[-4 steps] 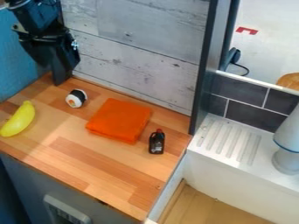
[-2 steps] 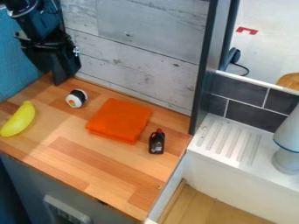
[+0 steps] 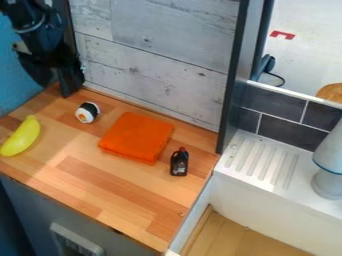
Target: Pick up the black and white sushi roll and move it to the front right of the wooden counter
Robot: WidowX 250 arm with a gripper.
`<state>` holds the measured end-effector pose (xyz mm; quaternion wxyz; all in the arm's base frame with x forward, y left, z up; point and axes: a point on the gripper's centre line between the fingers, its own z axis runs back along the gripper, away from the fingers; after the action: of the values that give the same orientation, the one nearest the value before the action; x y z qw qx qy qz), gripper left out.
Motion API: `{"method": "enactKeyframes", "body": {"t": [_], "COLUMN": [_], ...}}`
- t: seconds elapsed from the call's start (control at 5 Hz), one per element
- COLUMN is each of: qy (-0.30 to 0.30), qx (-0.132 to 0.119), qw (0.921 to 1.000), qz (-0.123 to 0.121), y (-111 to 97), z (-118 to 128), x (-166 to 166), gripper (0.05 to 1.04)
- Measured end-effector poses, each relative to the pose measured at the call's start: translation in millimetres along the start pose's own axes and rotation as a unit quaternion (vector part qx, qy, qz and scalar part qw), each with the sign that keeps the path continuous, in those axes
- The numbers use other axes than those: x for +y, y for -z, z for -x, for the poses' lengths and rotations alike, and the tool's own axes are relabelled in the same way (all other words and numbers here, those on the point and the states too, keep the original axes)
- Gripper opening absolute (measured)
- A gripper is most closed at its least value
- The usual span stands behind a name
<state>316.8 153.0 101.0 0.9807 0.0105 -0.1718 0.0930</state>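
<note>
The black gripper hangs at the upper left, above the counter's back left corner and in front of the blue wall there. Nearest to it on the wooden counter is a small sushi roll, white with a black band and an orange centre, apart from it. A yellow banana lies at the counter's left side. Right of the roll lies a folded orange cloth. A small dark bottle with a red cap lies to the right of the cloth.
A grey wood-plank wall runs along the counter's back, ending at a dark upright post on the right. Beyond it are a white ridged drainboard, a sink and a grey-white object.
The gripper has shifted slightly down and to the left and turned a little. The roll, banana, cloth and bottle have stayed where they were.
</note>
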Motion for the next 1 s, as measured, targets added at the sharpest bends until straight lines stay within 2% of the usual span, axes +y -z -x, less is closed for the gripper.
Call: {"method": "enactKeyframes", "body": {"t": [0.2, 0.4, 0.6, 1.0], "qy": [-0.028, -0.035, -0.050, -0.057], "qx": [0.005, 0.000, 0.007, 0.015], "qw": [0.9987, 0.9978, 0.9964, 0.9962], "qz": [-0.043, -0.055, -0.069, -0.065], "y": [17, 33, 56, 93], "z": [-9, -15, -19, -38], "x": [19, 26, 35, 44], "gripper": [1.001, 1.000, 1.000, 1.000]}}
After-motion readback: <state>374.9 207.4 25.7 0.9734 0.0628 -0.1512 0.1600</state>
